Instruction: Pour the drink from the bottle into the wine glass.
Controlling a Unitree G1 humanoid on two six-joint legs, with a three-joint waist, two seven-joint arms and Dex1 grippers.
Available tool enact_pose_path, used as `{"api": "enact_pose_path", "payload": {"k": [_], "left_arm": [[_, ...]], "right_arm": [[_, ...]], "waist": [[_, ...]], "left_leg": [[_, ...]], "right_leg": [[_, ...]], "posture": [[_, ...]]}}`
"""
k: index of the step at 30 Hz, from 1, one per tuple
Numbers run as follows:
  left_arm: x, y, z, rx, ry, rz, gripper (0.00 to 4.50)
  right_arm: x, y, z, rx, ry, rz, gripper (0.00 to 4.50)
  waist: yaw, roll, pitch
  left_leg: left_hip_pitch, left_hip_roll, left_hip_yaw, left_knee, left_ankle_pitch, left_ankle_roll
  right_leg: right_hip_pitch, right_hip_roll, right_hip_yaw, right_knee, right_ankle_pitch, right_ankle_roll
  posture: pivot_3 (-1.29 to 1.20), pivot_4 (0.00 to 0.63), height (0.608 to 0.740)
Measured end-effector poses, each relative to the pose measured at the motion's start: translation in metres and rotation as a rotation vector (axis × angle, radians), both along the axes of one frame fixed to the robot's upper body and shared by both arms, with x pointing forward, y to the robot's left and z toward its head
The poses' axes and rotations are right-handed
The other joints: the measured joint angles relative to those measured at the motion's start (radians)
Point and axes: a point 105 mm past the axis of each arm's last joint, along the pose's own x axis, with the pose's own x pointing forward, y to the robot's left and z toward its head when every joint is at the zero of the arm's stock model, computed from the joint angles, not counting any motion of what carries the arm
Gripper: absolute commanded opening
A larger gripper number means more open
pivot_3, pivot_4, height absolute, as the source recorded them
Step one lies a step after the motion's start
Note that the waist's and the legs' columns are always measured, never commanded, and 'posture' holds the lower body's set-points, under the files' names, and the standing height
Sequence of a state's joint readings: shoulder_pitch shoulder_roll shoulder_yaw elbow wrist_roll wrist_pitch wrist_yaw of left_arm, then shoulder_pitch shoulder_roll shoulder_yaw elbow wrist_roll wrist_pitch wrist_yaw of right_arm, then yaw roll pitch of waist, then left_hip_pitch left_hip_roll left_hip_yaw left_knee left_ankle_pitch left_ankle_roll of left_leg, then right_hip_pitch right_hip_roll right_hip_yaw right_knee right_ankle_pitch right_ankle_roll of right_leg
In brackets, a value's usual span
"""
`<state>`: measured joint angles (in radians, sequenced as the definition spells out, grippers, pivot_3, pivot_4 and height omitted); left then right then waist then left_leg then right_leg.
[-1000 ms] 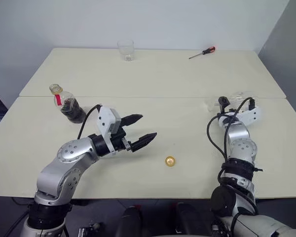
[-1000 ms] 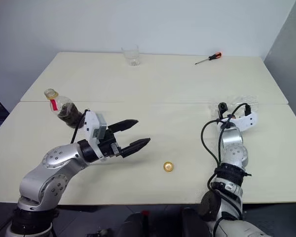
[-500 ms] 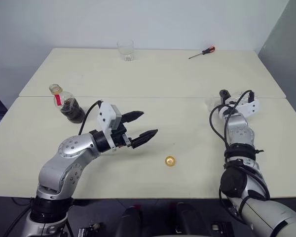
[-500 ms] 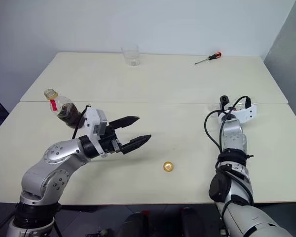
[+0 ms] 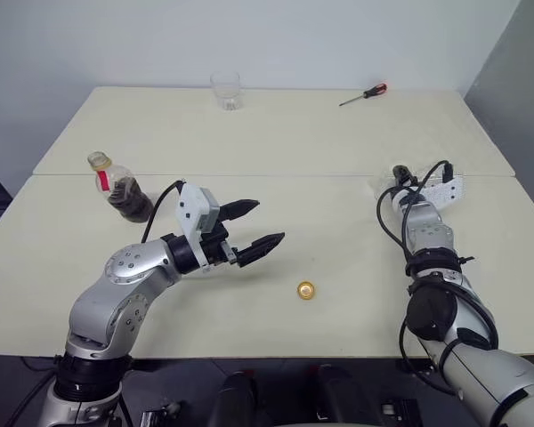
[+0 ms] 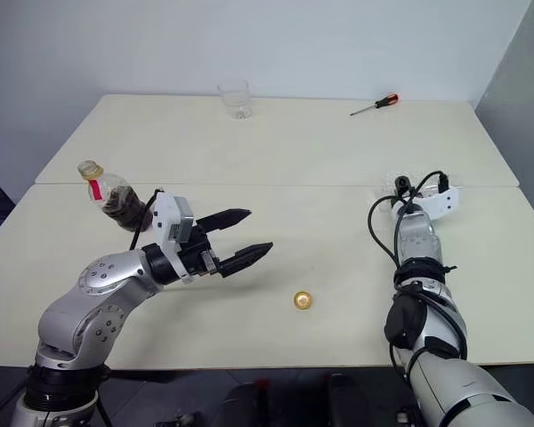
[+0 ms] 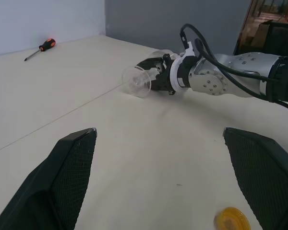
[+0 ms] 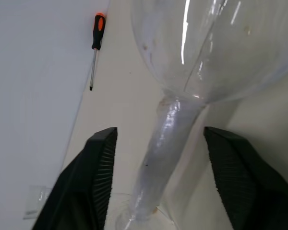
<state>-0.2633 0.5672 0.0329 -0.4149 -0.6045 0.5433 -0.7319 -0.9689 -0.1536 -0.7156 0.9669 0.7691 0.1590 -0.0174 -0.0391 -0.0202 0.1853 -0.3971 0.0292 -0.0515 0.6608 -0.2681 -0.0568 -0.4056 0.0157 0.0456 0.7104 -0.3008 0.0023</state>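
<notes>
Left eye view: a pale table [image 5: 276, 142] carried everything. The bottle [image 5: 120, 188] stood upright near the table's left side, uncapped, with dark drink [image 5: 132, 201] filling its lower body and a red label strip at the neck. A small yellow cap [image 5: 306, 290] lay alone on the near middle of the table. At the far edge stood a short clear tumbler [image 5: 226, 90], and further right along that edge lay a screwdriver [image 5: 363, 94] with a red and black handle.

The left gripper [image 5: 252, 227] hung above the table just right of the bottle, fingers spread wide, nothing between them, pointing toward the table's middle. It was apart from both bottle and cap.

The wine glass [image 7: 145, 79] lay on its side at the right of the table, seen best in the left wrist view, foot toward that camera. The right gripper [image 7: 150, 75] was at the glass. In the right wrist view its two black fingers [image 8: 100, 177] stood on either side of the thin stem, with the bowl beyond them; gaps showed between each finger and the stem, so the jaws were partly open and not clamped.
</notes>
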Motion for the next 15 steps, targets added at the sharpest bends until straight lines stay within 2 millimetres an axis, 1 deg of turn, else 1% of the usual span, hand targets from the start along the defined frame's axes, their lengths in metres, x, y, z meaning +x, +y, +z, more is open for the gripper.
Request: {"api": "enact_pose_path", "payload": {"k": [3, 5, 6, 7, 10, 13, 15], "left_arm": [[0.000, 0.000, 0.000, 0.000, 0.000, 0.002, 4.50], [0.000, 0.000, 0.000, 0.000, -0.001, 0.004, 4.50], [0.000, 0.000, 0.000, 0.000, -0.001, 0.004, 4.50], [0.000, 0.000, 0.000, 0.000, -0.002, 0.004, 4.50], [0.000, 0.001, 0.001, -0.001, -0.002, 0.005, 4.50], [-0.001, 0.005, -0.003, 0.000, 0.016, 0.022, 4.50], [-0.004, 0.011, -0.008, 0.006, 0.041, 0.046, 4.50]], "right_arm": [[0.001, 0.002, 0.004, -0.001, -0.018, 0.010, 1.01], [0.003, 0.004, 0.008, -0.003, -0.035, 0.018, 0.44], [0.004, 0.006, 0.012, -0.009, -0.047, 0.028, 0.23], [0.004, 0.008, 0.014, -0.027, -0.050, 0.036, 0.17], [0.005, 0.014, 0.018, -0.153, -0.059, 0.079, 0.17], [0.006, 0.036, 0.024, -0.326, -0.090, 0.179, 0.17], [0.005, 0.060, 0.030, -0.463, -0.141, 0.270, 0.17]], "waist": [[-0.001, 0.000, 0.000], [-0.001, 0.000, 0.000], [-0.001, 0.000, 0.000], [-0.001, 0.000, 0.000], [0.000, 0.000, 0.000], [-0.009, 0.000, 0.000], [-0.019, 0.001, 0.001]], "left_leg": [[0.000, 0.000, 0.000, 0.000, 0.000, 0.000], [0.000, 0.000, 0.000, 0.000, 0.000, 0.000], [0.001, 0.000, 0.000, 0.000, 0.000, 0.000], [0.000, 0.000, 0.000, 0.000, 0.000, 0.000], [0.000, 0.000, 0.000, 0.000, 0.000, 0.000], [0.000, 0.001, 0.000, 0.000, 0.000, 0.000], [-0.001, 0.002, 0.000, -0.001, 0.000, 0.000]], "right_leg": [[0.000, 0.000, 0.000, 0.000, 0.000, 0.000], [0.001, 0.000, 0.000, 0.000, 0.000, 0.000], [0.001, 0.000, 0.000, 0.000, 0.000, 0.000], [0.001, 0.000, 0.000, 0.000, 0.000, 0.000], [0.000, 0.000, 0.000, 0.000, 0.000, 0.000], [-0.001, -0.001, 0.001, 0.000, 0.000, 0.000], [-0.002, -0.001, 0.001, 0.000, 0.000, 0.000]], "posture": [[0.00, 0.150, 0.740], [0.00, 0.150, 0.740], [0.00, 0.150, 0.740], [0.00, 0.150, 0.740], [0.00, 0.150, 0.740], [0.00, 0.150, 0.740], [0.00, 0.150, 0.740]]}}
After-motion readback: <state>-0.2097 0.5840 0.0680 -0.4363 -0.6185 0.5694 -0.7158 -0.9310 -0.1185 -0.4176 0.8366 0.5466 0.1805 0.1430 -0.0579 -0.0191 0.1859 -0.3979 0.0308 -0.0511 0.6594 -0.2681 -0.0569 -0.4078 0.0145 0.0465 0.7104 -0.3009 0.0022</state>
